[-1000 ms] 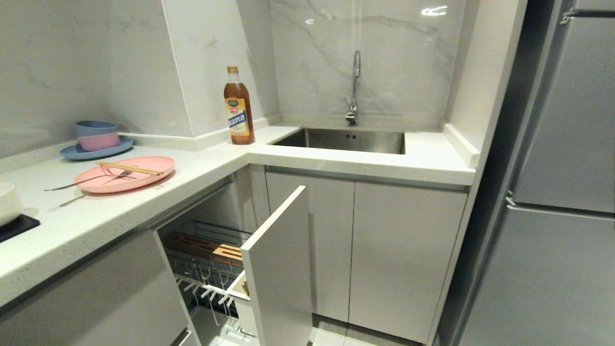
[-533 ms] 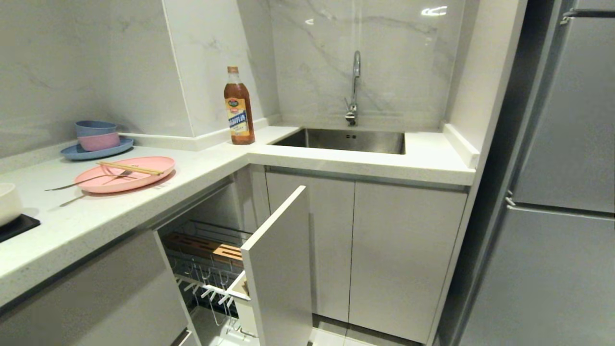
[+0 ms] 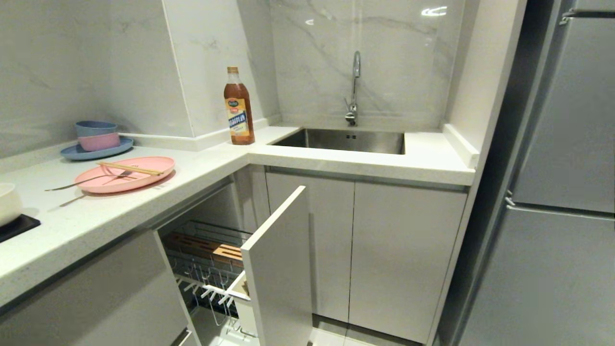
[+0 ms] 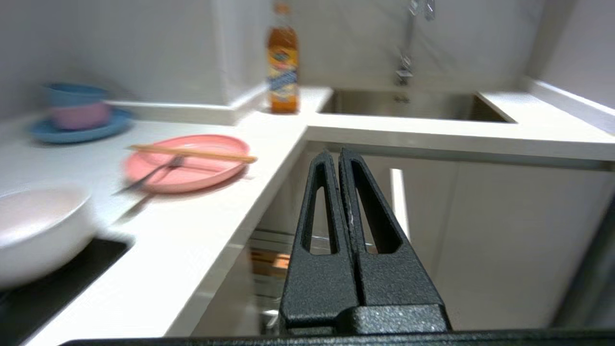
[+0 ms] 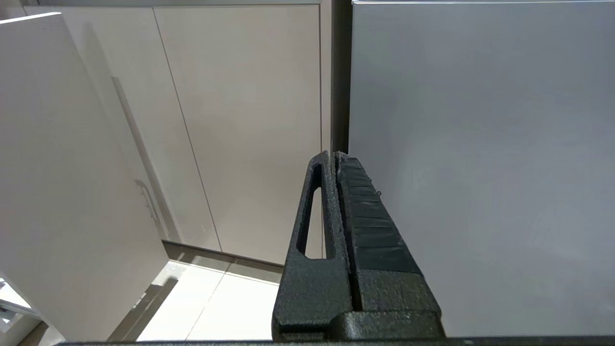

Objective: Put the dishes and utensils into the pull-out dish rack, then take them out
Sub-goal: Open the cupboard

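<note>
Pink plate carries loose chopsticks and fork; lifting it tilted would spill them. Left gripper and right gripper are both pressed together, empty.

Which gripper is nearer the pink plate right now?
Left. The left gripper, shut and empty, points ahead toward the sink cabinet, with the pink plate off to its left. The right gripper, also shut, faces the lower cabinet doors and the floor, away from the plate.
</note>
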`<state>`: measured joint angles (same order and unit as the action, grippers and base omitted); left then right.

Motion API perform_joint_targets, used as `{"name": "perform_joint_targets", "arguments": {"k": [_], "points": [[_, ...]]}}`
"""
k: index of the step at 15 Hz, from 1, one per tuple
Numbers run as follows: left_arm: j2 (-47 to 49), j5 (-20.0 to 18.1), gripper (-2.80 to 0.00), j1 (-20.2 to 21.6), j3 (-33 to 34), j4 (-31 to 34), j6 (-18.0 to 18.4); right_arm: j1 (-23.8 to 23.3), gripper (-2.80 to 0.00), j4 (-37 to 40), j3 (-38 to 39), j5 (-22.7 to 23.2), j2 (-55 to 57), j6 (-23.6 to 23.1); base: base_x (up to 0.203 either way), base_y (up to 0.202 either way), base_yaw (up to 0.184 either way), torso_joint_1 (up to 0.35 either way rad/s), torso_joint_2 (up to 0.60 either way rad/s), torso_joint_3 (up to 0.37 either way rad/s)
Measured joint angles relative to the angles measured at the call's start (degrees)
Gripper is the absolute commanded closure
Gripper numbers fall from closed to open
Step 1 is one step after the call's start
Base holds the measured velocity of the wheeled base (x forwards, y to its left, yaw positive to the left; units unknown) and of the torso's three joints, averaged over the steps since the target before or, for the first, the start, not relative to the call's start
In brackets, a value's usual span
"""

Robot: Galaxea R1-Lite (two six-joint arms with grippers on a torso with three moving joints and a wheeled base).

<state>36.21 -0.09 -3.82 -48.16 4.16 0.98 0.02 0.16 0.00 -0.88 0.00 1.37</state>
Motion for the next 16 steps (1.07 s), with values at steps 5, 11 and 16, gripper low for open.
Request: {"name": "perform_joint_targets", "arguments": {"k": [5,11,16], "points": [[23.1,1.5,0.0,-8.3,-13.1,3.4,-0.8,0.0,0.0,0.0,0.0,0.0,0.0,0.0,0.0,0.0,0.0,0.0,0.0,0.0],[50.0,1.5,0.0,-10.1,-35.0,19.4,-7.2,0.0,0.0,0.0,0.0,0.0,0.0,0.0,0.0,0.0,0.0,0.0,0.0,0.0],[64.5,-2.4,0.0,-7.1,-41.9,22.6,-9.7,0.0,0.0,0.0,0.0,0.0,0.0,0.0,0.0,0.0,0.0,0.0,0.0,0.0]]}}
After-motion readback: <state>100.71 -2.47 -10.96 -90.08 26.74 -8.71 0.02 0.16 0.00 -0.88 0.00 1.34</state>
